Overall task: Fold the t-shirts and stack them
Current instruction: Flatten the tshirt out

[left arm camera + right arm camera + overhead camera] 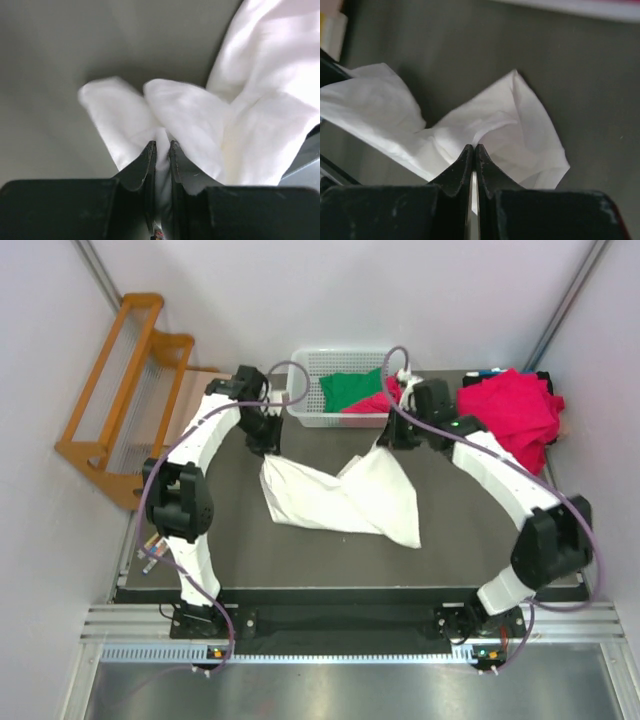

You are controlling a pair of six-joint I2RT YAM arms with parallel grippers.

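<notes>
While left hand (pixel 161 146) and right hand (pixel 474 148) each pinch white t-shirt (pixel 345 500), it sags between.

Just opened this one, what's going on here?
Both arms are working on the white t-shirt, which hangs between them over the dark table. The left claw and the right claw are each pinched shut on a bit of its cloth near its far edge. It isn't folded yet. A green t-shirt sits in the white basket, and a heap of crimson-pink t-shirts waits at the far right.
</notes>
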